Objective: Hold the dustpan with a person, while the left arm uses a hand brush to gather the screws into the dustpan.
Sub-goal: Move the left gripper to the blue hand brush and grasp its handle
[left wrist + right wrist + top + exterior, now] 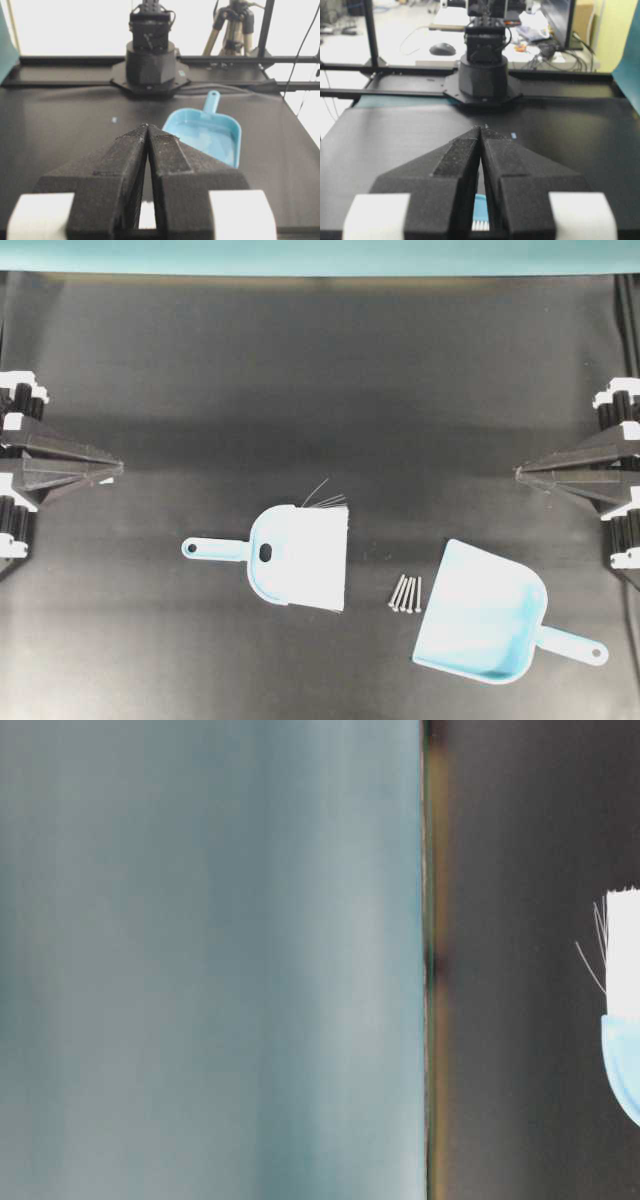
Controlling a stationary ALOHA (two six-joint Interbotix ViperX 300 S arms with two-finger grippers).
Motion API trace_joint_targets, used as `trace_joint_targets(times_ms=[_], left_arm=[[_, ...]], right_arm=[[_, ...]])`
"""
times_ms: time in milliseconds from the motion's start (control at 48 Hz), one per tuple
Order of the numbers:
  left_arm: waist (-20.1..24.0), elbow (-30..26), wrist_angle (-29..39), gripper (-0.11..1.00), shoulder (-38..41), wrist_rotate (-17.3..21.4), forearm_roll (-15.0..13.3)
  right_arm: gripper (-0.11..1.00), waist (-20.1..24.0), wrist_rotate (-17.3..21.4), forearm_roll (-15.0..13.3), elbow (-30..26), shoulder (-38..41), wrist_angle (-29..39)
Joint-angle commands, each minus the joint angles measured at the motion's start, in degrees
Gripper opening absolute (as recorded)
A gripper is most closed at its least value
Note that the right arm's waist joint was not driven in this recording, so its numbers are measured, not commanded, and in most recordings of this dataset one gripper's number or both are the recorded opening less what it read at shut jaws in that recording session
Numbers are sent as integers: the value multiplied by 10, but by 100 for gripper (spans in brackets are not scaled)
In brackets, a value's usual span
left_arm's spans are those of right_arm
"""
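The light blue dustpan (pixel 480 615) lies flat at the front right, with its mouth toward the screws and its handle pointing right. It also shows in the left wrist view (pixel 207 134). The hand brush (pixel 300 555) lies flat at the front middle, with its handle to the left and its white bristles to the right. Its bristles also show in the table-level view (pixel 625 950). Several screws (pixel 406 593) lie side by side between the brush and the dustpan. My left gripper (pixel 120 470) (pixel 146 126) is shut and empty at the left edge. My right gripper (pixel 517 474) (pixel 481 129) is shut and empty at the right edge. No person's hand is in view.
The black table mat (pixel 320 390) spans the view, with a teal wall (pixel 320 255) behind it. Each wrist view shows the opposite arm's base (pixel 150 60) (pixel 485 65) at the far table edge. A tripod (pixel 235 25) stands beyond the table.
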Motion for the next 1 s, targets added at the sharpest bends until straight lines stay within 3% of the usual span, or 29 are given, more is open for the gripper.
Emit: trace_joint_targets(times_ms=[0, 62, 125, 375, 687, 770, 979], left_arm=[[-13, -14, 4, 5, 20, -4, 26], [-17, -16, 11, 3, 32, -4, 26], [-19, -15, 23, 0, 47, -4, 26], [-21, -16, 47, 0, 135, -8, 26], [-18, 25, -118, 2, 271, -47, 26], [-18, 35, -148, 15, 295, -57, 26], [-33, 36, -203, 75, 387, -71, 27]], right_arm=[[4, 0, 3, 1, -2, 7, -3], [8, 0, -1, 1, 14, 3, 17], [-1, 0, 0, 2, 27, -1, 47], [-1, 0, -4, 1, 51, -15, 95], [-1, 0, -3, 0, 75, -39, 96], [-1, 0, -2, 0, 80, -46, 97], [-1, 0, 1, 0, 93, -54, 93]])
